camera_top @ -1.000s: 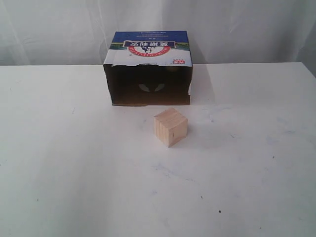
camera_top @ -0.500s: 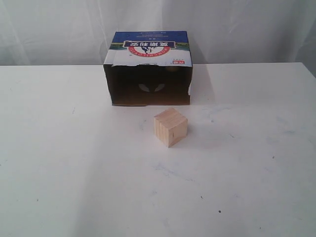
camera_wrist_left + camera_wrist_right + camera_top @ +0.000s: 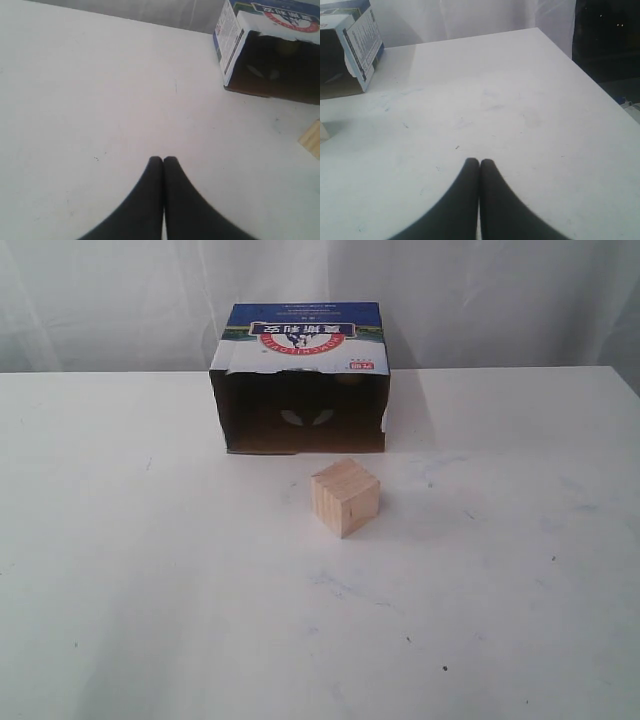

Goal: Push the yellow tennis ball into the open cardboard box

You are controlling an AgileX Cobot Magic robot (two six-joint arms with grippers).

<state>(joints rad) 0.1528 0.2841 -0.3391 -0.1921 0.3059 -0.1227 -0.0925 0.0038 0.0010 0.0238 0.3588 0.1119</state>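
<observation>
White curtain behind, white tabletop (image 3: 140, 600) spread out in front. The box (image 3: 300, 335) sits at the back, its open side facing us, and in that dark interior there's the ball (image 3: 286, 46), a dim yellowish round. A wooden cube (image 3: 345, 497) stands just before the opening. The left gripper (image 3: 163, 160) is pinched closed and empty, well apart from box and ball. The right gripper (image 3: 479, 162) is likewise closed on nothing, also well apart.
</observation>
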